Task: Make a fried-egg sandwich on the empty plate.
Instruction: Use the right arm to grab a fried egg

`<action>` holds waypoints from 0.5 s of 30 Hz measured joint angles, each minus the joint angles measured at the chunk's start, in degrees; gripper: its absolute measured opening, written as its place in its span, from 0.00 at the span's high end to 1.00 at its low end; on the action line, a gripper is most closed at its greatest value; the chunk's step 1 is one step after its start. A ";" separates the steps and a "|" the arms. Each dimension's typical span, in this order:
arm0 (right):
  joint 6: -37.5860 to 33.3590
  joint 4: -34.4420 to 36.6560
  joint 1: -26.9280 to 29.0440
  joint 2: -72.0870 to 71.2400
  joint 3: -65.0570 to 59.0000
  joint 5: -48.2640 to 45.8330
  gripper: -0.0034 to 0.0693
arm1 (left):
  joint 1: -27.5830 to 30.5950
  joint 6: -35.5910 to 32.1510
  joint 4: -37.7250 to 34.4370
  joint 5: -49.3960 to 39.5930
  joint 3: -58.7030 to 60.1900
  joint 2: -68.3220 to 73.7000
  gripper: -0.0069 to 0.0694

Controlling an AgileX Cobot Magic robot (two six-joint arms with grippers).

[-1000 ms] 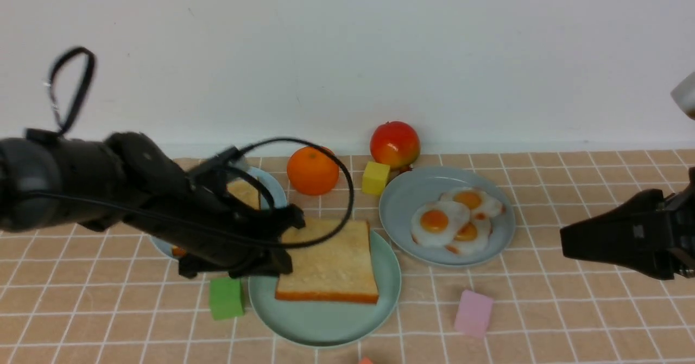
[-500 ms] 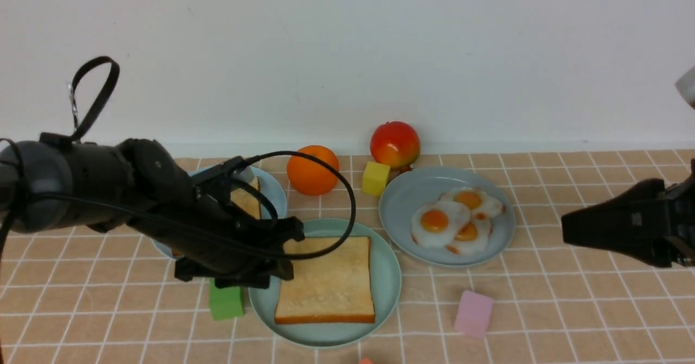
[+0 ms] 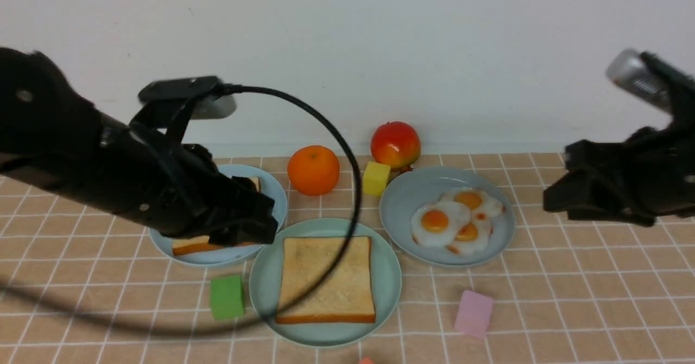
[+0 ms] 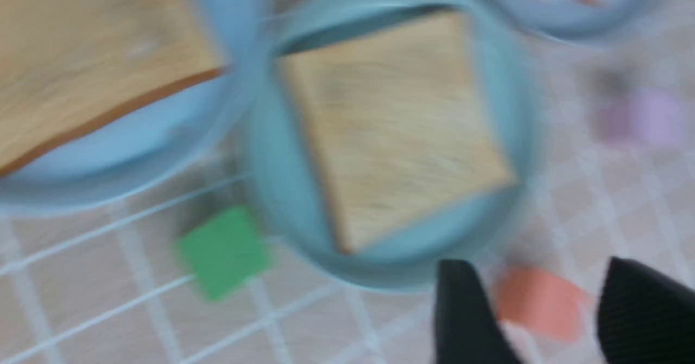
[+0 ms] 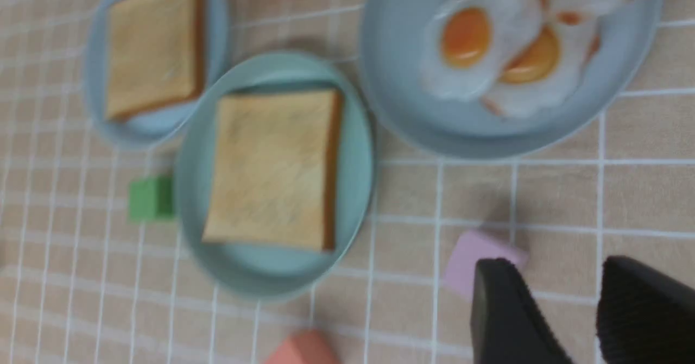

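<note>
Front view: on the tan tiled counter, the round mint-green plastic plate is carrying one square toasted bread slice, lying flat with nothing on top of it. The larger white toy fried egg with an orange yolk is resting on the round grey-blue plate to the right, overlapping two smaller eggs. A second toast slice is sitting on the pale sky-blue plate at the left, partly hidden by the left gripper, which is hovering high in front of that plate. The right gripper is hanging in the air, well apart from the egg plate. A green cube is lying just beside the mint-green plate and a pink cube is lying near it. Left wrist view, blurred: the black fingers are standing apart, so the jaws are spread and carrying nothing; a salmon block is showing on the counter behind the gap. Right wrist view: the fingers are likewise standing apart, with the jaws spread and empty, and the pink cube is lying on the counter beside them; the fried egg is lying untouched on its plate.
</note>
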State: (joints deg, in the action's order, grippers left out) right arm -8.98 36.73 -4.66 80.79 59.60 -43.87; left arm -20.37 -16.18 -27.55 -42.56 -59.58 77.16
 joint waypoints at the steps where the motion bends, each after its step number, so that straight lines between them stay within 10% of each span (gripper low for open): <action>1: 0.40 1.16 0.00 2.75 0.12 1.78 0.55 | -2.12 -3.53 -1.30 -0.98 0.00 -2.14 0.60; 6: -1.13 10.20 0.00 11.91 0.19 8.36 0.51 | -9.64 -8.68 -2.53 -2.43 0.00 -5.96 0.90; 15: -24.27 41.68 0.00 24.01 0.24 15.31 0.42 | -12.37 -9.66 -0.30 -2.61 0.00 -5.33 0.93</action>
State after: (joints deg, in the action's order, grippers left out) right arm -33.24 78.41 -4.66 104.80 59.84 -28.56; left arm -32.74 -25.84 -27.85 -45.17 -59.58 71.83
